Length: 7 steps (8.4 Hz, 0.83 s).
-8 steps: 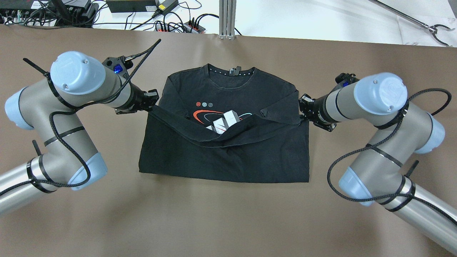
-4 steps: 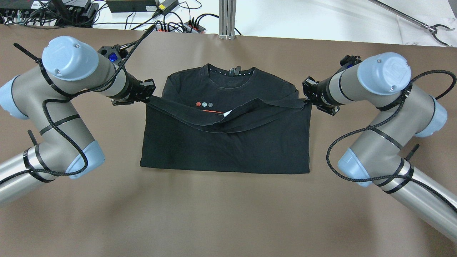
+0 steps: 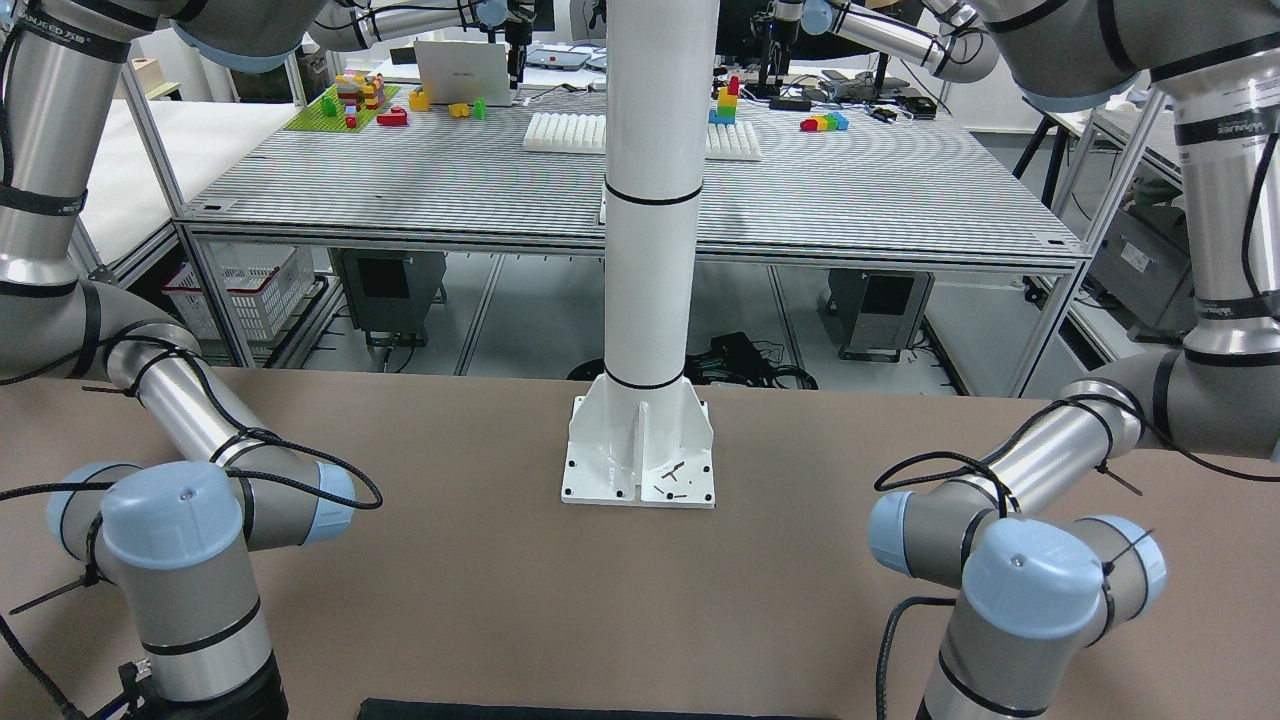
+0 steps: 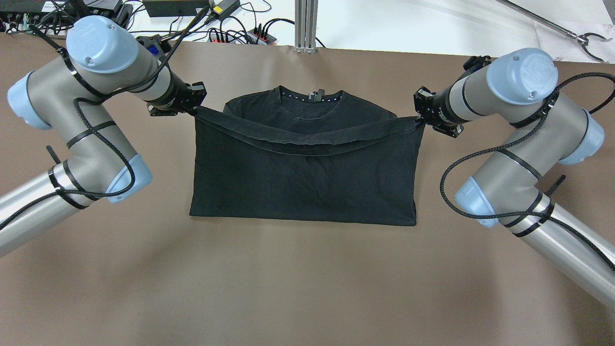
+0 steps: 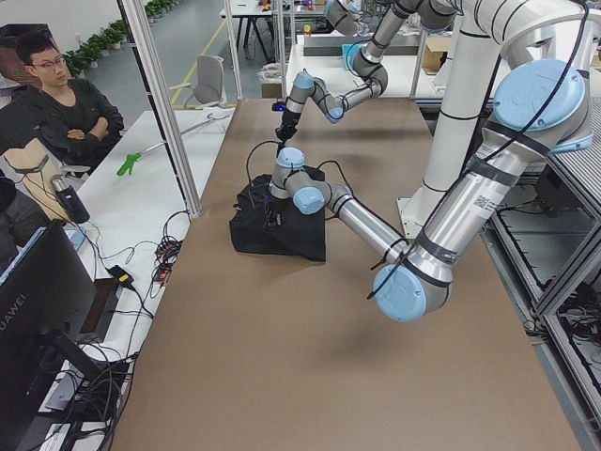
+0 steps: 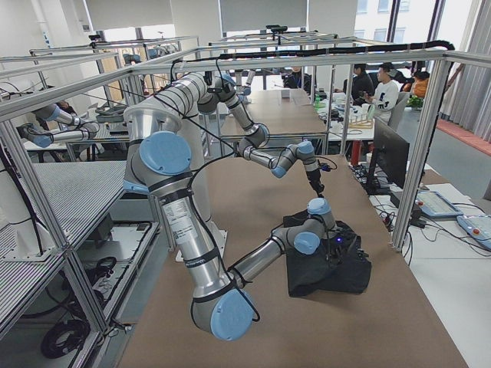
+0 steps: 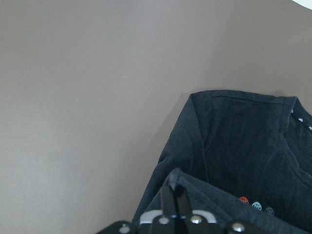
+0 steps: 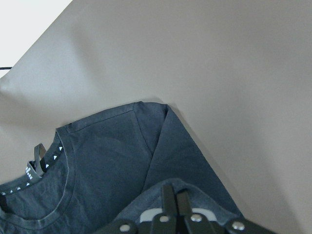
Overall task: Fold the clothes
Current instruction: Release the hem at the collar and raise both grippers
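Black fabric lay across the middle of the brown table (image 4: 307, 278). It was a T-shirt (image 4: 302, 182) with its collar (image 4: 310, 98) toward the far edge and its near half doubled up from a straight crease on the robot's side. The left gripper (image 4: 196, 111) was pinched tight on the left corner of the lifted hem (image 4: 307, 142), and the right gripper (image 4: 419, 121) on the right corner. Both wrist cameras showed the fingers (image 7: 167, 202) together with cloth bunched between them. The hem hung between the two corners in a shallow sag over the chest, leaving the collar and shoulder line uncovered beyond it.

The step in hand looked like the bottom-to-top fold, most of the way across. To finish it well, both arms would need to go forward at the same pace and height, so the hem lands parallel to the shoulder line and not skewed. A little outward tension between the corners should take out the sag, which would otherwise touch down first and wrinkle. Lowering the corners onto the shoulder tips before letting go ought to leave the edges stacked, whereas releasing from height risked the thin cloth sliding back. Pulling too far could drag the whole shirt along the table.
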Available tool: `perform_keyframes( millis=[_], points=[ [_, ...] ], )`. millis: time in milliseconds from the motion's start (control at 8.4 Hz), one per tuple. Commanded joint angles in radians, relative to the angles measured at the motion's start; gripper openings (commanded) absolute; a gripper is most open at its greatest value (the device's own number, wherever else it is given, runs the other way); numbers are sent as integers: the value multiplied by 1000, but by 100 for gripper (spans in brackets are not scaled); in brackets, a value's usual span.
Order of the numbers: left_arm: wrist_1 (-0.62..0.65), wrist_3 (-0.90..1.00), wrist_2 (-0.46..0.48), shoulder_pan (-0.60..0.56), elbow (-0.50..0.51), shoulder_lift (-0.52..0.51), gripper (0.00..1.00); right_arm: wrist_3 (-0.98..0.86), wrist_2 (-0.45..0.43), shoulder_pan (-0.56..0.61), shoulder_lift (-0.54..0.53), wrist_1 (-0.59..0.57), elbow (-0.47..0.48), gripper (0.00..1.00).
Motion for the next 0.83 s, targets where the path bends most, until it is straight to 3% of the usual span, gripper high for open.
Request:
perform_keyframes(
  millis=[0,476,596,715],
  points=[
    [-121,8,1,-12,223,-99,0,-21,-15,7,32,153,-170,0],
    [-322,11,12,-11,455,-147,0,-17,-50,5,64,215,-281,1],
    [-330,13,10,-11,463,-149,3,-12,-55,5,64,246,-302,7],
    [-330,13,12,-11,463,-149,12,-7,-96,5,71,264,-310,30]
  ],
)
